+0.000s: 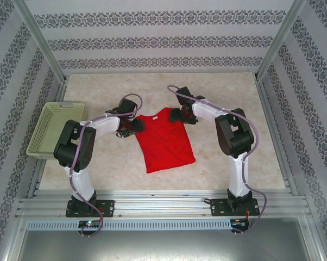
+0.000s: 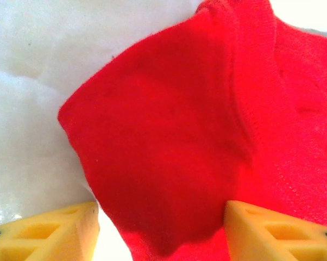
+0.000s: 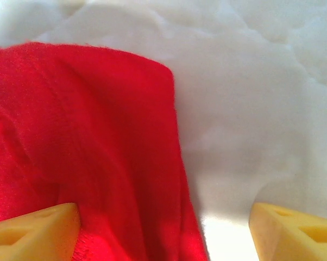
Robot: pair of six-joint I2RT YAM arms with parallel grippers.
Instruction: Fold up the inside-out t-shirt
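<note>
Red thin-cloth t-shirt point(image 1: 164, 142) lies twelve-to-six between us: left hand point(image 1: 132, 126) open at ten o'clock, right hand point(image 1: 180, 115) open at two.

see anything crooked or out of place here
The red t-shirt lies slightly askew, its hem slanting against the near edge of the table. The pale green basket seems to straddle the table's left edge. Nothing looks spilled or damaged.
</note>
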